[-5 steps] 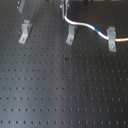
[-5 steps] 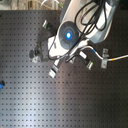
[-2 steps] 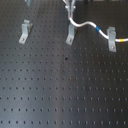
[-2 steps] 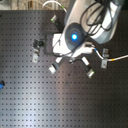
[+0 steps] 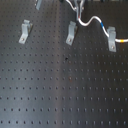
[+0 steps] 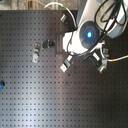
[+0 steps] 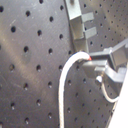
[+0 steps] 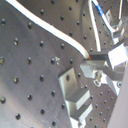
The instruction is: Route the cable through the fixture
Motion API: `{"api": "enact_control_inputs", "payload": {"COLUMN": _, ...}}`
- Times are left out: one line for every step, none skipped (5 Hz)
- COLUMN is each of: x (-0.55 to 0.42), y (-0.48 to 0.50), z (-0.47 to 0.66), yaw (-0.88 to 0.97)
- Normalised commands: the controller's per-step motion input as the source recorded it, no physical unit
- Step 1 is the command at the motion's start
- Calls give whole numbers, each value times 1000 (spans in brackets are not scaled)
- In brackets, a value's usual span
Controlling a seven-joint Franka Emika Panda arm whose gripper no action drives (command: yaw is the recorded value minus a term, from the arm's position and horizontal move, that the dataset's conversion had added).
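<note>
The white cable [image 5: 91, 20] runs from the top edge, dips to the right of the middle fixture [image 5: 71, 33], arches past its blue band [image 5: 103, 25] and reaches the right fixture [image 5: 112, 40]. In both wrist views my gripper [image 7: 100, 64] [image 8: 98, 67] is shut on the cable [image 7: 67, 75] [image 8: 65, 36], close beside a silver fixture [image 7: 80, 25] [image 8: 75, 96]. In the second exterior view the arm [image 6: 89, 35] covers the gripper above the middle fixture [image 6: 66, 64].
A third fixture [image 5: 24, 31] [image 6: 36, 53] stands apart at the first exterior view's left. All of them sit on a black perforated board [image 5: 60, 85]. A small dark object [image 6: 48, 44] lies near the left fixture in the second exterior view.
The arm has moved toward the second exterior view's right, carrying the cable with it. In the first exterior view the cable's loop has shifted closer to the right fixture.
</note>
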Motion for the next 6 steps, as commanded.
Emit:
{"api": "enact_control_inputs", "payload": {"x": 1, "y": 358, "z": -171, "yaw": 600}}
{"api": "enact_control_inputs", "payload": {"x": 27, "y": 281, "z": -205, "yaw": 760}}
{"api": "enact_control_inputs", "payload": {"x": 12, "y": 55, "z": 0, "yaw": 497}}
{"api": "enact_control_inputs", "payload": {"x": -189, "y": -35, "z": 207, "yaw": 0}}
{"api": "enact_control_inputs", "payload": {"x": 0, "y": 0, "z": 13, "yaw": 0}}
{"api": "enact_control_inputs", "payload": {"x": 20, "y": 61, "z": 0, "yaw": 106}}
